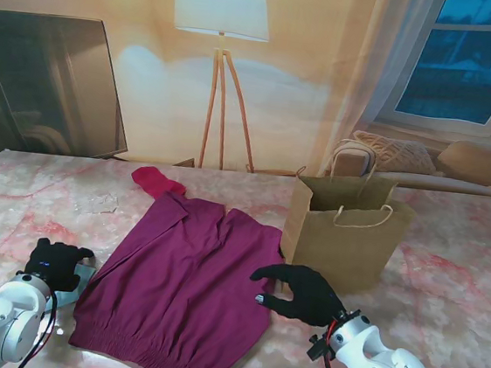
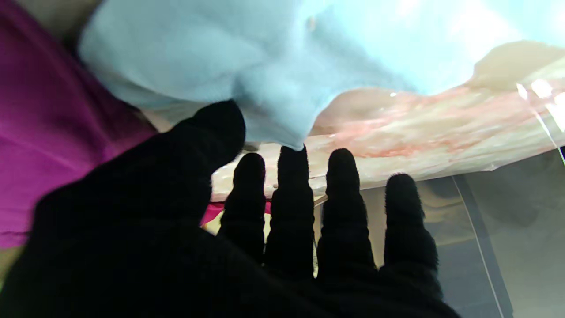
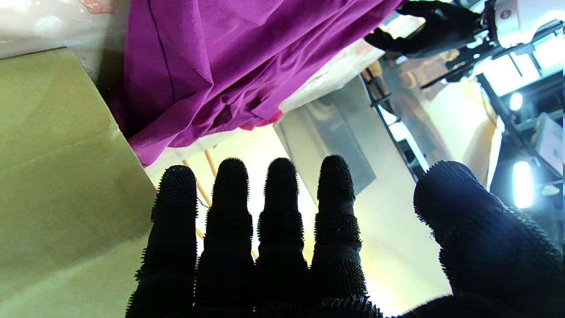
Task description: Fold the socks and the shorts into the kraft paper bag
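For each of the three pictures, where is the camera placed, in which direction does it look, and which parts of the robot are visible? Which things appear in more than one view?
Stand view: high above the shoulders, looking down at the table; shows left hand and right hand, both arms.
Left wrist view: looks along the left hand's fingers at a light blue cloth.
Right wrist view: looks along the right hand's fingers past the kraft paper bag.
Shared: the purple shorts appear in all three views.

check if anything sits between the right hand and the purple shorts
Nothing visible does: the right hand hovers open at the edge of the purple fabric shorts, with the brown kraft paper bag standing just beyond it.
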`<state>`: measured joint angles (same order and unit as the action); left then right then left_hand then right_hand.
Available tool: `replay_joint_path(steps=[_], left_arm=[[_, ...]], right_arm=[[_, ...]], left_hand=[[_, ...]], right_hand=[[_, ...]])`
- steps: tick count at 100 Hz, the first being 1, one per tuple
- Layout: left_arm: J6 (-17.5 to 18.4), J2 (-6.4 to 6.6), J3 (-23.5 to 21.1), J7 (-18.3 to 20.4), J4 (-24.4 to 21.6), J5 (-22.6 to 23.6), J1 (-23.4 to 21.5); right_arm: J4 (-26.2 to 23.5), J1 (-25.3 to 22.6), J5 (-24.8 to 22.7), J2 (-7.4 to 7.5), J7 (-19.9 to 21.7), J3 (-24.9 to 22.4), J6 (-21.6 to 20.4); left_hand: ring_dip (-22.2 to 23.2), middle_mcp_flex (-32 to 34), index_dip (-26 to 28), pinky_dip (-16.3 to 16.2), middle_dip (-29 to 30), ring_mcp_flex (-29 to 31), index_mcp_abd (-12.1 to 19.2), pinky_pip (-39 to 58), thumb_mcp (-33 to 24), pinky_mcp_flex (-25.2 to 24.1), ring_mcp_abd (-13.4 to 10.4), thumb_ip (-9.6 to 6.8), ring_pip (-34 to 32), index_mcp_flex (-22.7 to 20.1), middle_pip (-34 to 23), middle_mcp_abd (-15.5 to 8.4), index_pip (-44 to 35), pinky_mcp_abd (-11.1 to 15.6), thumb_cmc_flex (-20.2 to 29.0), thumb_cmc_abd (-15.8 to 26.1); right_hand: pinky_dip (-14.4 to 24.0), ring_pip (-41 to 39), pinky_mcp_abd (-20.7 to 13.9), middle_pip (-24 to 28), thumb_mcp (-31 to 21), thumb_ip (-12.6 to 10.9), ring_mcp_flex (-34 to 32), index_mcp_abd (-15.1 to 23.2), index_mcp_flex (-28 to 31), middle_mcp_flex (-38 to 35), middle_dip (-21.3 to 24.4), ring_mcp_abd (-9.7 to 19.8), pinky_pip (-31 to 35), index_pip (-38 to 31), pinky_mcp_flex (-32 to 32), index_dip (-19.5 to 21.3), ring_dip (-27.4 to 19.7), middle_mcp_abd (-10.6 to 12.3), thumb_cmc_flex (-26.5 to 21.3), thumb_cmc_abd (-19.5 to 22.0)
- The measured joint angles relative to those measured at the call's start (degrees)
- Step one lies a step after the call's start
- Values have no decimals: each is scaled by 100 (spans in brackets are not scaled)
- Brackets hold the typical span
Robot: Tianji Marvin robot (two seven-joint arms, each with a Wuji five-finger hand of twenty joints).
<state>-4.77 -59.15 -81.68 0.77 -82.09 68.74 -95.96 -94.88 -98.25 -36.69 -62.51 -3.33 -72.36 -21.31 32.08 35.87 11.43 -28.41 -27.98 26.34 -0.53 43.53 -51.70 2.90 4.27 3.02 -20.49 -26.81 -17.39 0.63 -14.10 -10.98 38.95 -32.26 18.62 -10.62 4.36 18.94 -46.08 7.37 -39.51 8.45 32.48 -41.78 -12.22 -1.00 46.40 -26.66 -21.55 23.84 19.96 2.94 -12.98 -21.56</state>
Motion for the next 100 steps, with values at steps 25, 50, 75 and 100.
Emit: replay_joint_path(steps=[25, 50, 75, 100], left_arm=[[-124, 41, 151, -437, 216, 65, 153], [-124, -4, -28, -371, 167, -184, 53], [-136, -92, -188, -605, 111, -655, 1], [-129, -189, -330, -895, 72, -821, 41]], right_arm=[[0, -2, 0, 0, 6, -3, 1], [-2, 6, 8, 1, 31, 21, 10], [-3, 3, 21, 0, 29, 25, 25], [-7, 10, 32, 0, 41, 29, 25]], left_hand=[[1204, 594, 2494, 1, -2251, 61, 1013, 233, 521, 26, 55, 380, -755, -670, -1279, -218, -3236, 6, 65, -332], [441, 1076, 2997, 1, 90, 396, 1551, 409, 961, 210, 46, 381, -428, -894, 153, -186, -4123, 20, 214, -98], [487, 3270, 2909, -120, -1315, 1491, 1761, 666, 1159, 442, -35, 384, -736, -1149, 352, -308, -4141, 4, 545, -346], [749, 3485, 2641, -122, -1739, 1712, 1816, 775, 804, 527, -77, 385, -1037, -1355, 427, -308, -4089, -11, 554, -500]], right_hand=[[0, 0, 49, 0, 0, 0, 0, 0, 0, 0, 0, -2, 4, 0, 0, 0, 0, 0, 0, 0], [0, 0, 49, 0, 0, 0, 0, 0, 0, 0, 0, -2, 4, 0, 0, 0, 0, -1, 0, 0], [0, 0, 50, 0, 0, 0, 0, 0, 0, 0, 0, -3, 5, 0, 0, 0, 0, -1, 0, 51], [0, 0, 50, 0, 0, 0, 0, 0, 0, 0, 0, -4, 5, 0, 0, 0, 0, -1, 0, 76]])
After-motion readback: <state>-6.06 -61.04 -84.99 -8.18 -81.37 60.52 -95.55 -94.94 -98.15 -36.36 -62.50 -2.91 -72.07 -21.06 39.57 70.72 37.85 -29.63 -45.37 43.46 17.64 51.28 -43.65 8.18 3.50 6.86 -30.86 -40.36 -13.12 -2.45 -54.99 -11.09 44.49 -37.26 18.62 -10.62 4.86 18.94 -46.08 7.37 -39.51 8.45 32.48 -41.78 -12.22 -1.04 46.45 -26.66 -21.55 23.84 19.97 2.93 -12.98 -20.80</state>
